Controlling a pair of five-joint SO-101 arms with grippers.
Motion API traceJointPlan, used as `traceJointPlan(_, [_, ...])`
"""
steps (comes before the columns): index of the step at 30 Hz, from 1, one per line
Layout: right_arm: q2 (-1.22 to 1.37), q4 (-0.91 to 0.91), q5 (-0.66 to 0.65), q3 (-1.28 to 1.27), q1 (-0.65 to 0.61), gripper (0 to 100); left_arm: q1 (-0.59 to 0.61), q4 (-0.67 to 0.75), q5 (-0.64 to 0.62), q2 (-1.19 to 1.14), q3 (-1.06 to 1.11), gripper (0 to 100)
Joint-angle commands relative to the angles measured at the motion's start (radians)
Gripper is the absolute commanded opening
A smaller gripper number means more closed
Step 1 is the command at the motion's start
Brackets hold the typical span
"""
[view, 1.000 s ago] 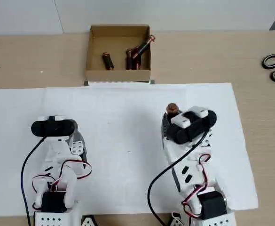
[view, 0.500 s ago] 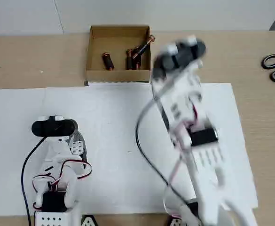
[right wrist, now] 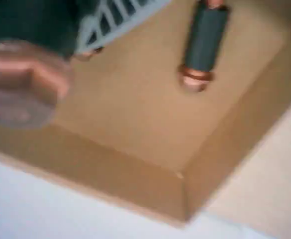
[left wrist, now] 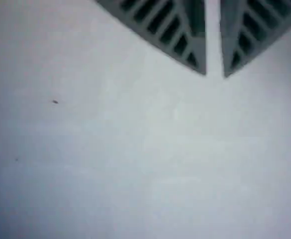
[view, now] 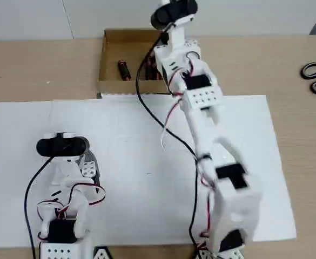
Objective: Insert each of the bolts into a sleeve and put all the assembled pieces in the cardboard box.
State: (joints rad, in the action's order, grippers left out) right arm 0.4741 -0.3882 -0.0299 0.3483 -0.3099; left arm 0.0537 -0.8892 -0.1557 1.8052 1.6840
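High view shows the right arm now swung from the paper to over the brown cardboard box (view: pixel 126 86). Its claw (right wrist: pixel 60 45), clenched on a copper-headed bolt piece (right wrist: pixel 23 82), hangs above the box floor, so release looks next.

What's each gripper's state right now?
Left gripper: shut, holding nothing.
Right gripper: shut on a bolt, over the cardboard box.
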Motion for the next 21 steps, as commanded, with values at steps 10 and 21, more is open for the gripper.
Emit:
traceJointPlan(10, [0.526,-0.113,-0.012,0.738,-0.027,0.4,0.0,-0.003,0.005,0.009,-0.004,1])
traceJointPlan(21, [0.645,-0.415,-0.048,1.007,-0.079,8.3,0.0,-0.003,0.005,0.009,-0.004,1])
